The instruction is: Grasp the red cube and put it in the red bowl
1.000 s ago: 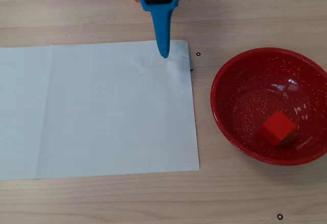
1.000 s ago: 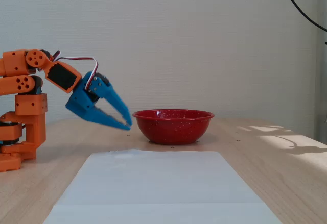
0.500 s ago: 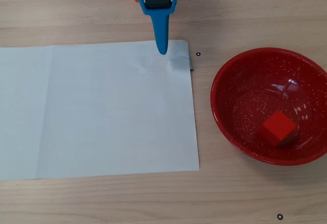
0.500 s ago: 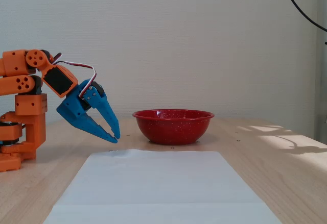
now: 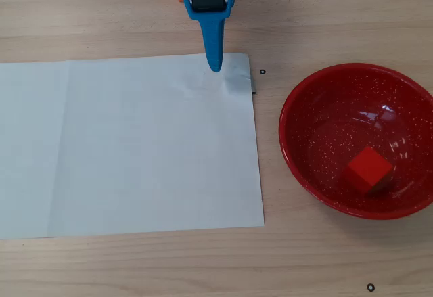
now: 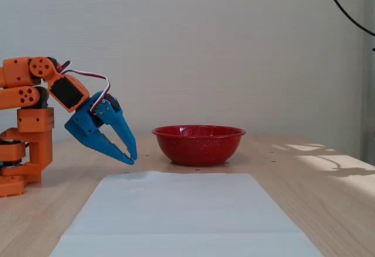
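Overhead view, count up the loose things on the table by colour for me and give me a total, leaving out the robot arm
Red: 2, the red bowl and the red cube lying inside it
White: 1, the sheet of paper lying flat to the left of the bowl
Total: 3

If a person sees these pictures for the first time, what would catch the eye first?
Probably the red bowl at the right of the overhead view, with the red cube lying inside it. Next, the blue gripper on the orange arm, tips together and empty, above the far edge of the white paper sheet.
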